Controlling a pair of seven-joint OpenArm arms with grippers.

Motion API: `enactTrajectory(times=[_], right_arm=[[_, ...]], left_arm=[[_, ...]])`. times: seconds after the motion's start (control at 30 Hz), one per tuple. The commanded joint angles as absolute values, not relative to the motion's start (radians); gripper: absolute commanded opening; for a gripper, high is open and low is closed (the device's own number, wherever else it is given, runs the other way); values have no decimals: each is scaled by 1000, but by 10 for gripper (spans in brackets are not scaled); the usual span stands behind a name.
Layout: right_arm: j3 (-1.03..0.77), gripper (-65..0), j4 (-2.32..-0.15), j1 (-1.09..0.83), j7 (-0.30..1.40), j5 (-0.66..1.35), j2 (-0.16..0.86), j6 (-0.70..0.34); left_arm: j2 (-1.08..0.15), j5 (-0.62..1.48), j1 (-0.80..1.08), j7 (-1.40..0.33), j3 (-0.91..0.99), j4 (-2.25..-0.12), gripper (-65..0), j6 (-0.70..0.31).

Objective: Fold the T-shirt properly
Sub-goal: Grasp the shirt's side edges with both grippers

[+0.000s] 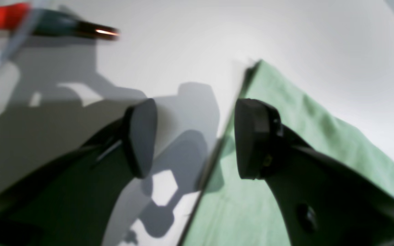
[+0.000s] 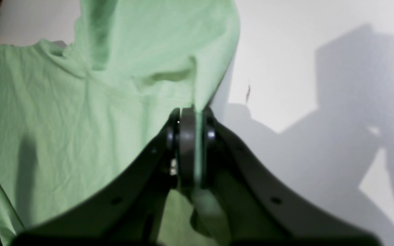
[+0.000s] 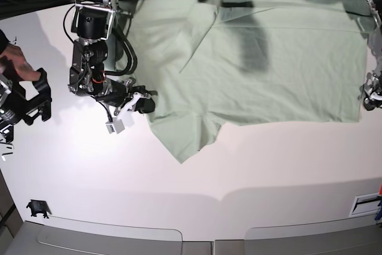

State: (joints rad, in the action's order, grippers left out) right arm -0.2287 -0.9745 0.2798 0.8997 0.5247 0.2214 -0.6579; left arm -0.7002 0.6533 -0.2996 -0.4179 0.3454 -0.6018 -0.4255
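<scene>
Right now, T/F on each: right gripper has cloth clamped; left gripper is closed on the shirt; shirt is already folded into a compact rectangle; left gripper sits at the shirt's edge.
1. The right gripper is shut on the T-shirt. True: a strip of green cloth is pinched between its fingers.
2. The left gripper is shut on the shirt. False: its fingers stand apart, with nothing between them.
3. The shirt is folded into a compact rectangle. False: it lies mostly spread across the table.
4. The left gripper is at the shirt's edge. True: one finger is over cloth, the other over bare table.
</scene>
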Motion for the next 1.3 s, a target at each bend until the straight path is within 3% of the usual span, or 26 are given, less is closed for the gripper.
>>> enactTrajectory(times=[0.0,0.6,1.27], right_arm=[[-229,-650,-984,296,904,520,229,-655],[-229,-650,-984,296,906,520,224,-656],[-229,-650,-984,296,905,520,224,-655]], left_arm=[[-723,655,-323,-395,344,-614,-317,-429],[-645,656,-336,-407,338,-614,-320,-424],[-627,656,-336,-418,338,-615,-333,-551]])
